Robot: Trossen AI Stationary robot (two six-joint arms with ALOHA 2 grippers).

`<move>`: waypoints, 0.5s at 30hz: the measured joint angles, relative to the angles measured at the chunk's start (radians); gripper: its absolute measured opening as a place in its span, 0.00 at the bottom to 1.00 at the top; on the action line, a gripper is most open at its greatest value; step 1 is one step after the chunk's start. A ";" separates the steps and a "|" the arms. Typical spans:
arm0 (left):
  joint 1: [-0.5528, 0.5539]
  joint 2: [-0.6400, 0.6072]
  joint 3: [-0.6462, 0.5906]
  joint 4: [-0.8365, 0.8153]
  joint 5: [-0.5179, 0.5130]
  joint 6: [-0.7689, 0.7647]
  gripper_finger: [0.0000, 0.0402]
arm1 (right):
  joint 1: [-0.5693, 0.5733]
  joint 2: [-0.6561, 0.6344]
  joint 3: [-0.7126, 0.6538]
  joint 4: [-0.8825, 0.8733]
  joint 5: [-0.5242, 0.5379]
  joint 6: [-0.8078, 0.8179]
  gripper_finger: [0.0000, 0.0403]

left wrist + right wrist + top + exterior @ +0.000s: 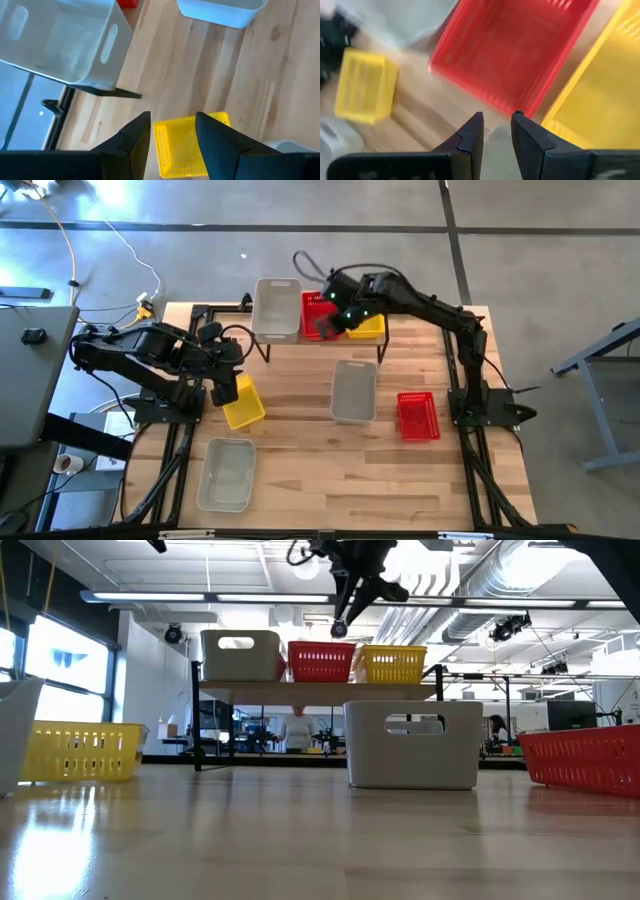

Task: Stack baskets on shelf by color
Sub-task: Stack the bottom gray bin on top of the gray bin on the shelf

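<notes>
Right hand (328, 326) of mine hovers above the shelf (320, 340), over the near edge of the red basket (316, 313) there, fingers (470, 132) a narrow gap apart and holding nothing. On the shelf plank three baskets sit in a row: a grey basket (276, 307), the red one in the middle, and a yellow basket (368, 327), each just beside the next. My left hand (224, 388) hangs over another yellow basket (243, 403) on the table (300, 470), fingers spread with nothing between them. Also down on the table are a grey basket (353, 391) near the middle, a red basket (418, 416) to its right, and a grey basket (226, 473) at the front left
</notes>
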 joint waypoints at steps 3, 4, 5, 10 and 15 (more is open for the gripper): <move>-0.019 0.000 0.000 -0.007 0.018 -0.026 0.36 | 0.054 0.000 0.000 -0.034 0.030 -0.019 0.21; -0.027 0.000 0.000 -0.007 0.023 -0.033 0.36 | 0.072 0.000 0.000 -0.050 0.041 -0.029 0.21; -0.036 0.000 0.000 -0.008 0.027 -0.043 0.36 | 0.091 0.000 0.000 -0.064 0.054 -0.037 0.21; -0.101 0.000 0.000 -0.007 0.062 -0.121 0.36 | 0.175 0.000 0.000 -0.151 0.134 -0.032 0.21; -0.192 0.000 0.000 -0.005 0.108 -0.197 0.36 | 0.249 0.000 0.000 -0.171 0.179 -0.005 0.21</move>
